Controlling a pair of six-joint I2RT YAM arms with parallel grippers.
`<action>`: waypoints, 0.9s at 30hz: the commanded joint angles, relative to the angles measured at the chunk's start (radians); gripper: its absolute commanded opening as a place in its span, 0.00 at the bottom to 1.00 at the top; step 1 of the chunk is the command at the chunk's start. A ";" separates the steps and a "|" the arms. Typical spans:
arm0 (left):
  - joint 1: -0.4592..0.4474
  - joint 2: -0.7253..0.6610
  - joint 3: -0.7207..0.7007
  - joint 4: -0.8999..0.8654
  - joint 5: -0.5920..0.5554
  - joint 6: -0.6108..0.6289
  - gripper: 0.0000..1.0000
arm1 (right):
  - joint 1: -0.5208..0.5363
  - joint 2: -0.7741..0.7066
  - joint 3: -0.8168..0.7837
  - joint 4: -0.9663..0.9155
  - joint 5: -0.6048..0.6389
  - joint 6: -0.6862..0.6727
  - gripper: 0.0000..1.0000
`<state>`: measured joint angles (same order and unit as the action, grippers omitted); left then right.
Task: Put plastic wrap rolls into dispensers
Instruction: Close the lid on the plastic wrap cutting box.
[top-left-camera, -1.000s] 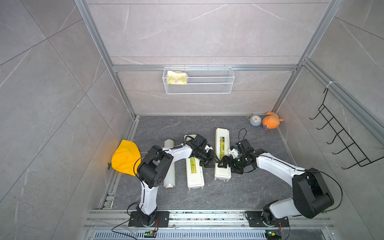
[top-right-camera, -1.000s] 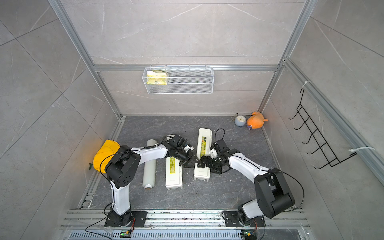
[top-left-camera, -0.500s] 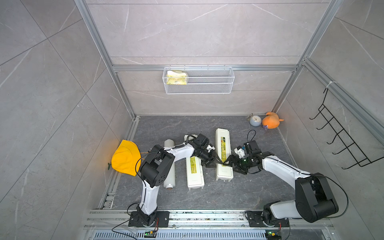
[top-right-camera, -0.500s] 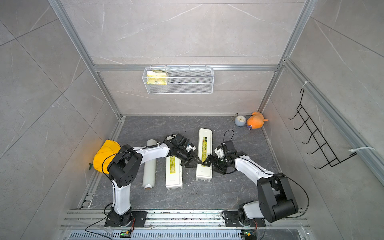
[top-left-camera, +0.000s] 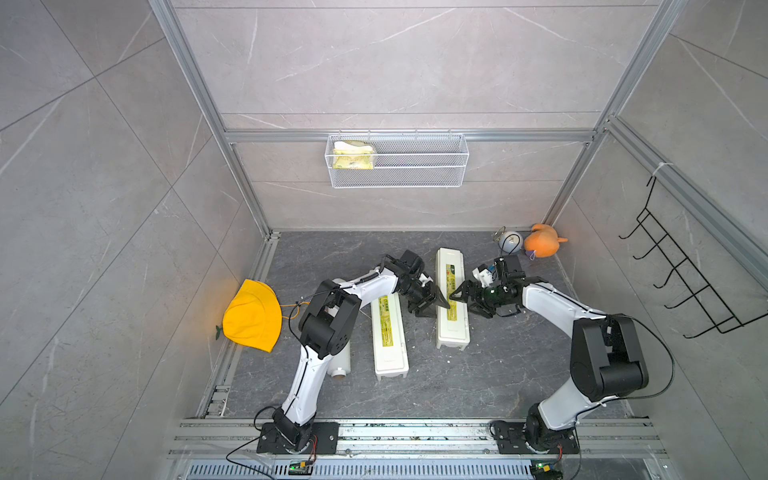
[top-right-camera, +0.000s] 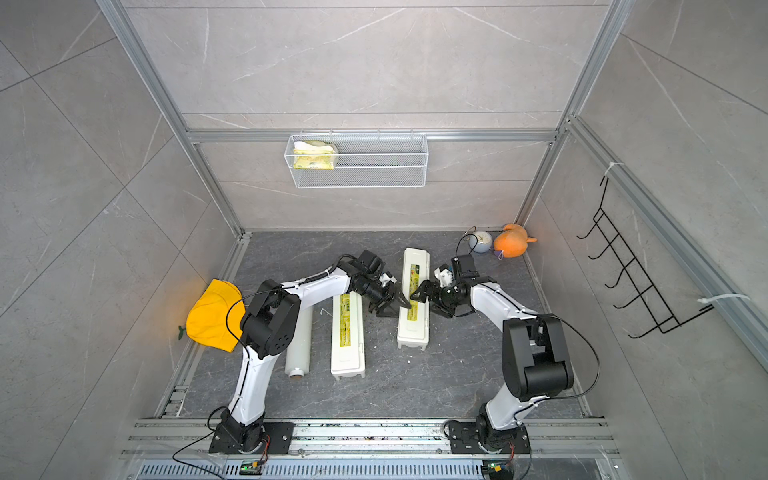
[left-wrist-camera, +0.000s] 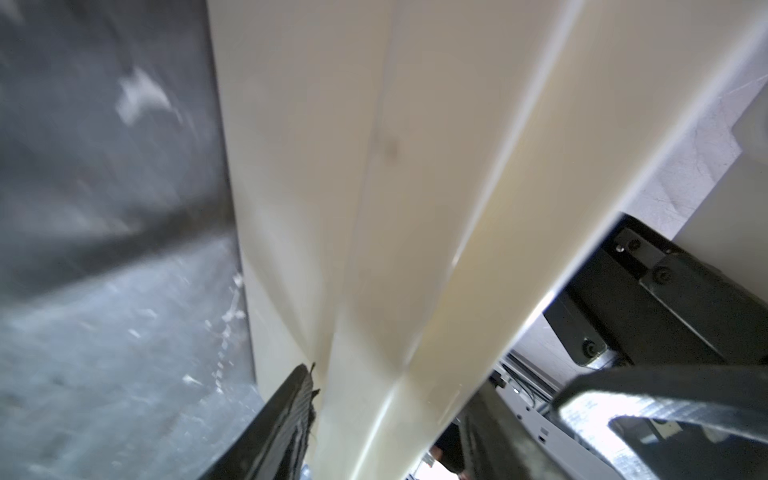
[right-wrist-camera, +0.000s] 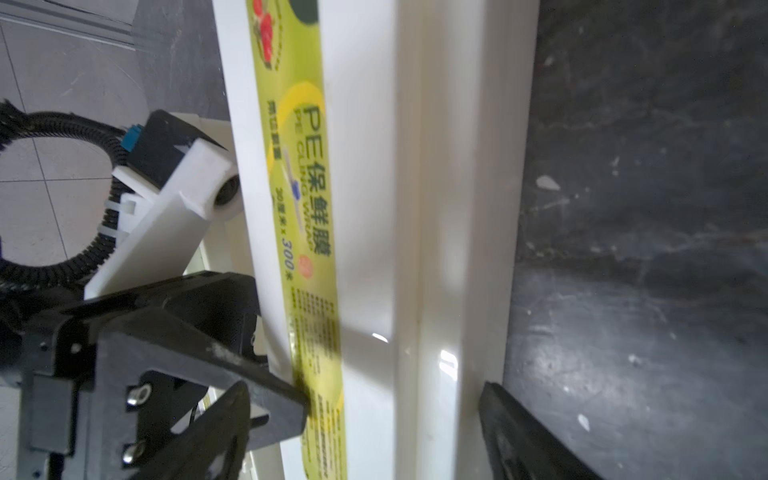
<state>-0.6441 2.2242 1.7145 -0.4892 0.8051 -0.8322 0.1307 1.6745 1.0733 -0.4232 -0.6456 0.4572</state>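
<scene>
Both hands meet at the right dispenser (top-left-camera: 453, 332). The left hand (top-left-camera: 432, 309) is part-open at its lid edge, and the right hand (top-left-camera: 465, 305) is spread wide across it. One roll (top-left-camera: 340, 361) lies on the worktop (top-left-camera: 519, 374) beside the left dispenser (top-left-camera: 388, 340).

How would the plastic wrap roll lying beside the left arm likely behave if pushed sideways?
The plastic wrap roll is a smooth cylinder lying on the floor, so it would probably roll. Its cardboard core suggests it stays stiff when lifted. Its glossy film may slip.

Grey veined tile walls (top-left-camera: 374, 62), aluminium frame (top-left-camera: 519, 136), dark stone floor (top-left-camera: 498, 374), white wire basket (top-left-camera: 415, 174), black hook rack (top-left-camera: 698, 272).
</scene>
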 joint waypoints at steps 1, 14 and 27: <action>0.044 0.042 0.077 -0.053 -0.085 0.018 0.72 | -0.018 0.068 0.079 -0.025 -0.029 -0.047 0.91; 0.085 0.321 0.501 0.021 -0.071 -0.067 0.81 | -0.051 0.309 0.336 -0.007 -0.089 -0.039 0.92; 0.029 0.412 0.571 0.182 -0.001 -0.257 0.66 | -0.039 0.401 0.361 0.078 -0.153 0.020 0.86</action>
<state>-0.5663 2.5980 2.2684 -0.3515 0.7612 -1.0290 0.0650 2.0548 1.4452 -0.3962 -0.7414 0.4568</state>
